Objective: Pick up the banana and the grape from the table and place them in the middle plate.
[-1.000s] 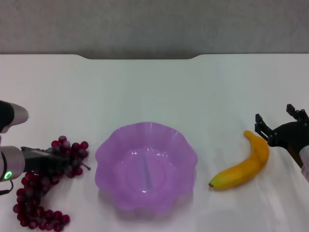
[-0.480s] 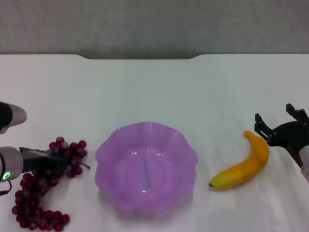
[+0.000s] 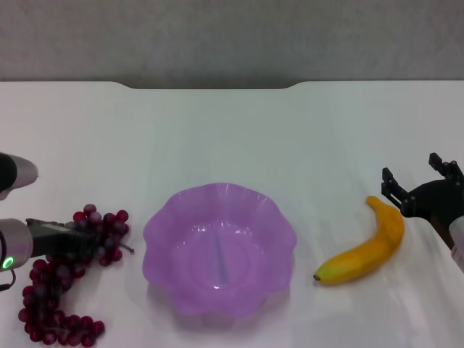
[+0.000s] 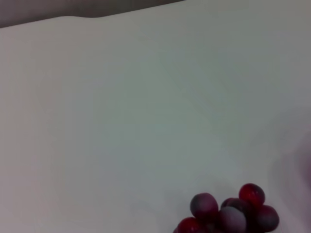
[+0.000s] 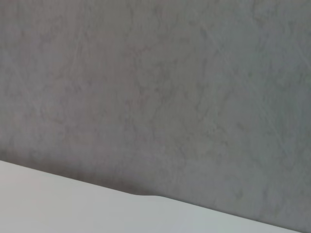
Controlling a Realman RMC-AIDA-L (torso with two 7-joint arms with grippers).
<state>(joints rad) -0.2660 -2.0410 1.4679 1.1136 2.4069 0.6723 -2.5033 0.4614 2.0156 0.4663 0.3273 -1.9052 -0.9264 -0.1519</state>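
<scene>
The grape (image 3: 61, 286), a long dark red bunch, lies on the white table (image 3: 232, 130) at the near left. My left gripper (image 3: 80, 243) reaches in from the left edge and is shut on the bunch's upper part; a few grapes (image 4: 228, 213) show in the left wrist view. In the middle stands the purple scalloped plate (image 3: 156, 225), with nothing in it. To its right lies the yellow banana (image 3: 366, 250), dark tip toward the plate. Just behind the banana's far end, my right gripper (image 3: 417, 181) is open and holds nothing.
The table's notched far edge (image 3: 210, 87) meets a grey wall (image 5: 155, 87). Bare white tabletop stretches behind the plate and between the plate and each fruit.
My left gripper has drawn slightly left, and the grape bunch has shifted left with it. The right gripper, banana and plate have stayed put.
</scene>
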